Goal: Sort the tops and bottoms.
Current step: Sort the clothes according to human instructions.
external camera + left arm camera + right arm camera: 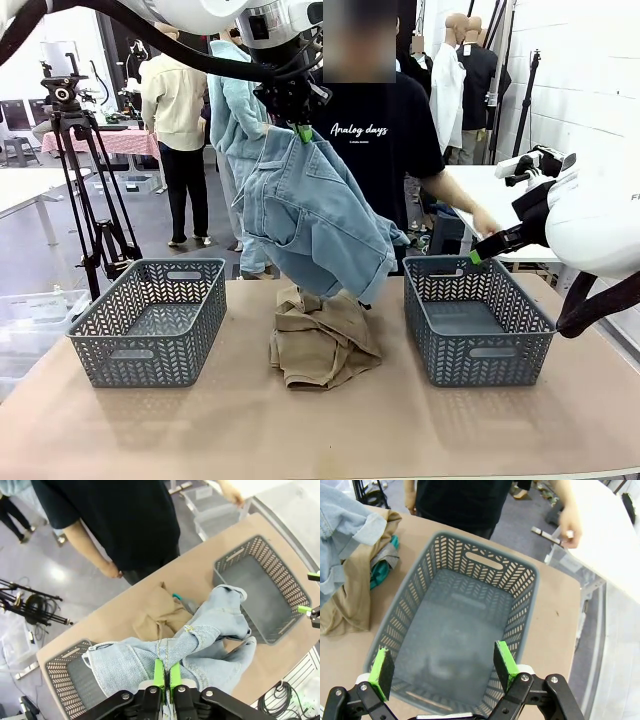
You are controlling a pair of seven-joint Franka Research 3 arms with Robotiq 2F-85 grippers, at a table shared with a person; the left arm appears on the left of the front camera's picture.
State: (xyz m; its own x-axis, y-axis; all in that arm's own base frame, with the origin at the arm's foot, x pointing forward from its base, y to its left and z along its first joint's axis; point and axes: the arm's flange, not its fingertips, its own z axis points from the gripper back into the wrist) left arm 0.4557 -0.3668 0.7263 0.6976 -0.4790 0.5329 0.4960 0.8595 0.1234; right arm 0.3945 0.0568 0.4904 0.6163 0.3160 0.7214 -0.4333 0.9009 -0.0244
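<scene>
The left gripper is holding its fingers clamped on the jeans, which are hanging over the tops on the worktop. The right gripper is hovering, fingers apart, above the basket at 3 o'clock. Next, the jeans are probably needing a carry into one basket.

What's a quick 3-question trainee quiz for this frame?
1. What does the left hand grip?
A) a teal top
B) the jeans
C) a basket rim
2. True or false: the right hand is shut.
3. What lies between the left basket and the right basket?

Key
1. B
2. False: its jaws stand open.
3. A pile with the tan top uppermost.
</scene>
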